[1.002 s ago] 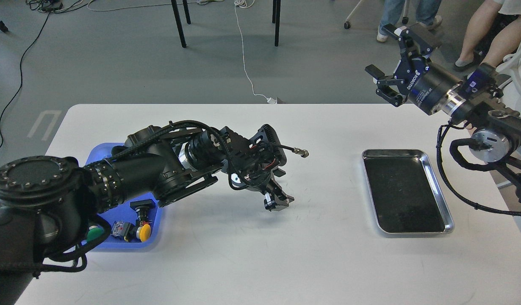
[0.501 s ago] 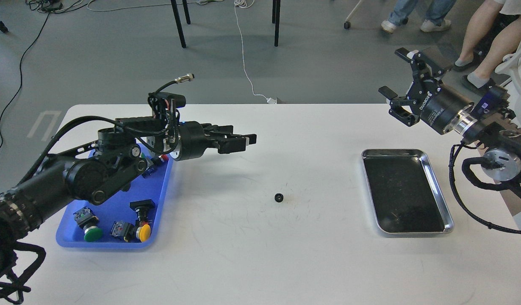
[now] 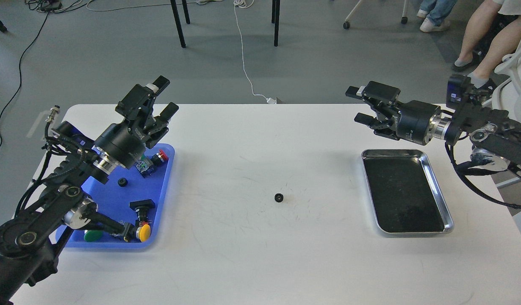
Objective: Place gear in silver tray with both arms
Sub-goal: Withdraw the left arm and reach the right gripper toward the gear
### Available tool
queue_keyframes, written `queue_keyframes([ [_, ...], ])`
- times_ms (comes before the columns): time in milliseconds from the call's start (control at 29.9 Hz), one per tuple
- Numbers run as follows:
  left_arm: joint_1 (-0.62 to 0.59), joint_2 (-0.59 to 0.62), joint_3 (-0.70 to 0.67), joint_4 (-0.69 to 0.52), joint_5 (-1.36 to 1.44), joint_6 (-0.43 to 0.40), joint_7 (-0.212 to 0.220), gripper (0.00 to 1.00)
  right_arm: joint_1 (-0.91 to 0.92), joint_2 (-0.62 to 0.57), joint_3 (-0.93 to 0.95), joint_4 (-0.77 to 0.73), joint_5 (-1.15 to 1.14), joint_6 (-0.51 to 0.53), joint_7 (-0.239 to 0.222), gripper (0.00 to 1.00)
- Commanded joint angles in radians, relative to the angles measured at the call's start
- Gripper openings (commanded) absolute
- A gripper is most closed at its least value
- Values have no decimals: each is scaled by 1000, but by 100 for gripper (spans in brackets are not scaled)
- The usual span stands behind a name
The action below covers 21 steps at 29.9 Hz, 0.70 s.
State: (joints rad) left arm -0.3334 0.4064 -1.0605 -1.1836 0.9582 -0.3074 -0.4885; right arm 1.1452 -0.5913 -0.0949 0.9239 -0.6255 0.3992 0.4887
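The left arm [image 3: 53, 203] hides part of the blue tray [image 3: 161, 203], so some of the little things inside cannot be seen whole; a yellow button [image 3: 144, 232] and a red button [image 3: 162, 155] peek out, and a small dark ring [image 3: 123, 182] lies on the blue floor, too tiny to name for sure. The right arm [image 3: 493, 135] is cut off at the picture's edge. The gear [image 3: 279, 197] is a small, black, round thing with tiny teeth; it lies alone on the white table [image 3: 260, 262], well to the left of the silver tray [image 3: 439, 186] and not touching it. The silver tray is shiny metal with round corners, a raised rim and a dark floor. The left gripper [image 3: 161, 96] is far left of the silver tray, fingers spread, holding nothing; the right gripper [image 3: 357, 104] hangs just behind the silver tray, fingers apart, holding nothing.
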Motion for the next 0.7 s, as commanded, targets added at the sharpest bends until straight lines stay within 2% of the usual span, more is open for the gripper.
queue_keyframes([
  [0,4,0,-19,4,-140,-2,0,98,135,71,-161,-4,-59,-2,0,99],
  [67,5,0,-27,6,-197,-2,33,98,194,120,-236,-7,-88,-2,0,99],
  [134,11,0,-44,6,-225,-6,48,98,255,181,-317,-10,-141,-6,0,99],
  [234,17,0,-56,6,-227,-9,48,98,316,273,-416,-11,-242,-25,0,99],
  [367,20,-8,-56,4,-227,-9,50,98,355,379,-517,-13,-338,-103,0,99],
  [668,40,-24,-58,-2,-227,-9,51,98,381,560,-759,-13,-405,-287,0,99],
])
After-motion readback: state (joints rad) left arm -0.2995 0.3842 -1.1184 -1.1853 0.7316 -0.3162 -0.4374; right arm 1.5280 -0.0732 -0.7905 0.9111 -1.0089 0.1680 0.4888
